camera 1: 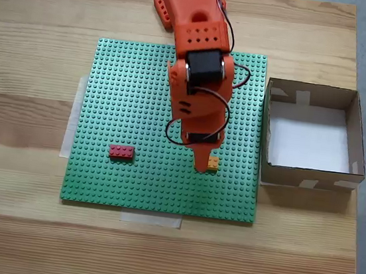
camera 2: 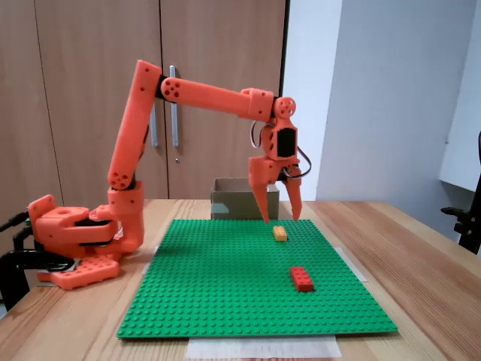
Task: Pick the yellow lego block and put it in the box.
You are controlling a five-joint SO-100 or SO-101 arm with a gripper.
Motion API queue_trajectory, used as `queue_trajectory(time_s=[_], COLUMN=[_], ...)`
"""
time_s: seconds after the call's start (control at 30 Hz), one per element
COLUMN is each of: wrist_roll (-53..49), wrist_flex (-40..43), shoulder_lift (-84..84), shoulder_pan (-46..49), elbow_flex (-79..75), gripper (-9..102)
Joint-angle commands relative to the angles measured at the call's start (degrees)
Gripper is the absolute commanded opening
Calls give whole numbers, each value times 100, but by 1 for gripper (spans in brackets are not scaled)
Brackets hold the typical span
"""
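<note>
In a fixed view from the side, the wooden tabletop [camera 2: 421,256] carries a green studded baseplate [camera 2: 225,278], with a strip of pale tape [camera 2: 261,347] under its near edge. Nearest on the baseplate lies the red lego brick [camera 2: 302,278], flat, with nothing touching it. Further back lies the yellow lego block [camera 2: 280,233], also flat on the studs, well apart from the red one.

Right above the yellow lego block hangs the end effector [camera 2: 281,218] of the orange arm [camera 2: 203,94]. It points down and its two fingers are partly open, one tip at each side of the block. The tips are just above the baseplate, and I cannot tell if they touch the block. The end effector holds nothing.

Behind the baseplate stands the box [camera 2: 244,199] of brown cardboard, and behind the tabletop there are wooden cabinet doors [camera 2: 83,45].

In a fixed view from above, the yellow lego block [camera 1: 213,162] is partly covered by the end effector [camera 1: 203,168]. The red lego brick [camera 1: 122,151] lies to its left, and the box [camera 1: 307,172] with a white bottom stands to the right, just beside the edge of the baseplate [camera 1: 127,103]
</note>
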Motion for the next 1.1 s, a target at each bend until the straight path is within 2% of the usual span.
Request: queue_trajectory(time_s=[0.0,0.37,1.07], wrist_roll=[53,-105,325], wrist_flex=[-88,-325,-650], shoulder_lift=[-70,-536,-668], shoulder_pan=[9,-149,-176], elbow_flex=[-316,-431,-70], gripper=[26,26,26])
